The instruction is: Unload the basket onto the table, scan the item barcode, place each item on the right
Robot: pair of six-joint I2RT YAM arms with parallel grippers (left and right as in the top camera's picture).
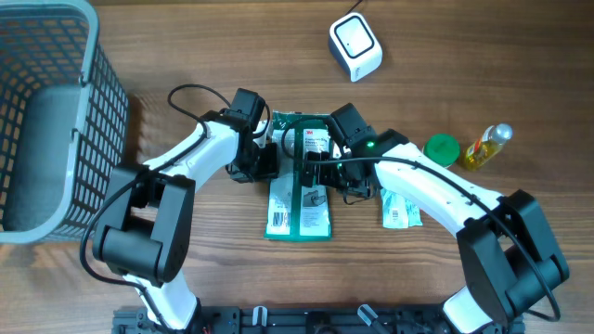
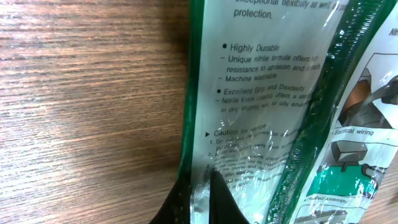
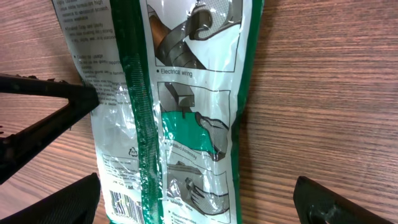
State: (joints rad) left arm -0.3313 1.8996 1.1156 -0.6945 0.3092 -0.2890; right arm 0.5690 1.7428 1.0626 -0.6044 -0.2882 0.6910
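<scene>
Progress: scan not done; pack (image 1: 299, 199) lies on worktop (image 1: 232, 56), well apart from scanner (image 1: 355, 46), on its robot side | left end effector (image 2: 199, 202) clenched on pack's edge | right end effector (image 3: 199, 208) released, straddling pack | Remaining, as judged: lift pack, present barcode (image 3: 124, 202) | Materials: pack is glossy, crinkled green-and-clear film; scanner is a white rounded cube; worktop is wood-grain.

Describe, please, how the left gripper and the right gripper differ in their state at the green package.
The left gripper is shut, while the right gripper stands wide open. The left gripper pinches the green package at one edge; the right gripper holds nothing, its fingers straddling the package. Both are low over the same package on the wooden table.
</scene>
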